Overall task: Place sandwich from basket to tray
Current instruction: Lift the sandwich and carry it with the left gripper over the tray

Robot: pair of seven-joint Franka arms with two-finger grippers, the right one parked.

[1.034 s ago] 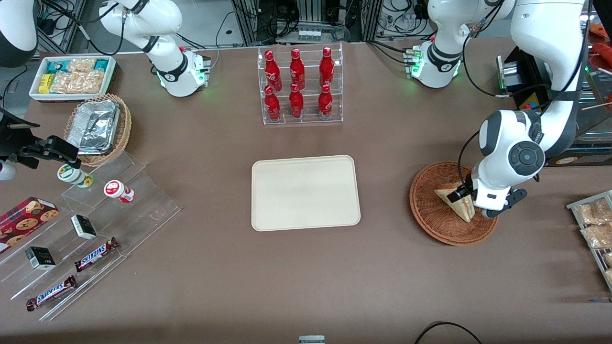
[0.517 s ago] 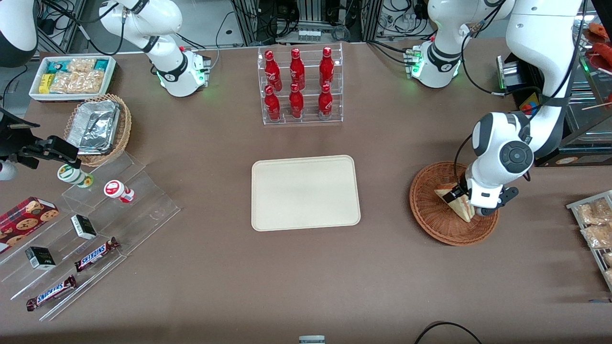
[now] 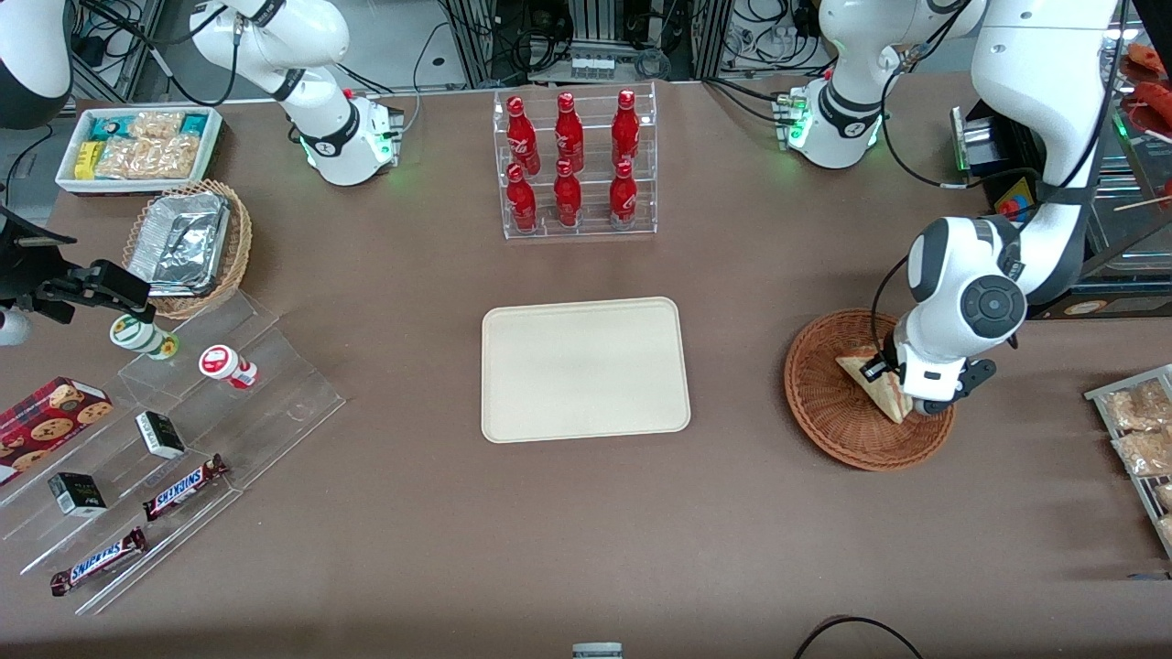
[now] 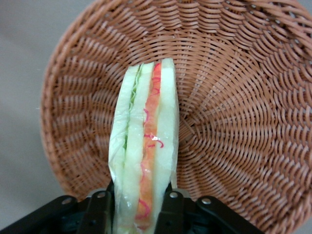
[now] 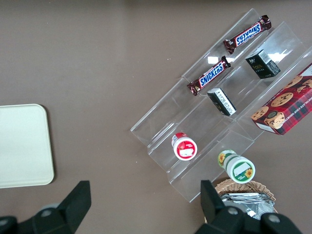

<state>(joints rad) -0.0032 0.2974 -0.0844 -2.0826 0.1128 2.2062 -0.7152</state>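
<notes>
One sandwich (image 4: 145, 146), clamped upright between the claw (image 4: 139, 202) fingers, still sits in the basket (image 3: 829, 416), the lift not yet begun, with the tray (image 3: 584, 368) well apart awaiting it.

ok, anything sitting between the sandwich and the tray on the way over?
Nothing visible. The gripper is shut on the sandwich inside the basket. Between the basket and the tray only bare table shows, and the tray holds nothing. The bottle rack stands farther from the front camera, off that line.
</notes>
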